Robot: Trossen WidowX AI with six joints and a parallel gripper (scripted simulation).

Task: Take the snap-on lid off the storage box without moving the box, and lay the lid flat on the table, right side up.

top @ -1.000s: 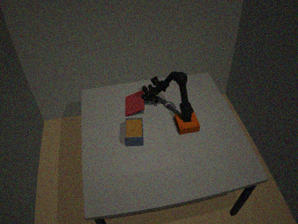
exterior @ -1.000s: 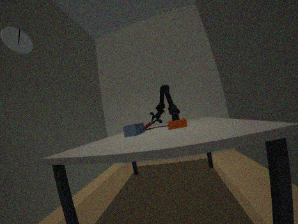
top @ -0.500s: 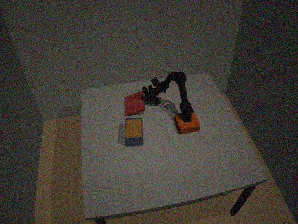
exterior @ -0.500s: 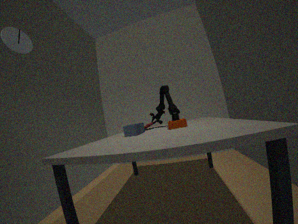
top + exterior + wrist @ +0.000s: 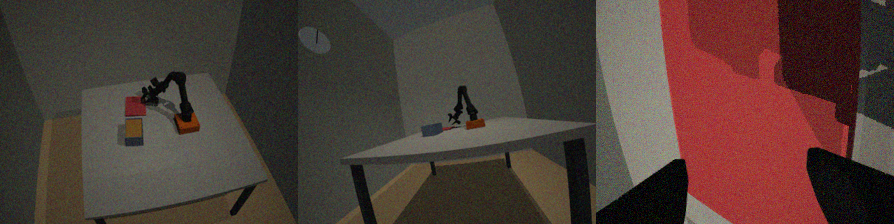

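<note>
The storage box [image 5: 133, 141] [image 5: 432, 130] is blue and stands upright on the table [image 5: 192, 166] [image 5: 496, 137], with its top uncovered and an orange surface showing. The red lid [image 5: 135, 107] [image 5: 447, 128] [image 5: 741, 135] lies behind the box in the top view, apart from it. It looks flat on the table, smooth face up, with a thin front edge showing. My gripper [image 5: 144, 97] [image 5: 451, 120] [image 5: 746, 164] is open just above the lid's right rear part. In the wrist view red lid surface shows between and beyond the spread fingers. Whether a finger touches the lid is unclear.
The orange robot base [image 5: 188, 127] [image 5: 476, 124] stands to the right of the box and lid, with the black arm arching back and left from it. The lid's front edge is close to the box's rear edge. The table's rear edge is behind the lid.
</note>
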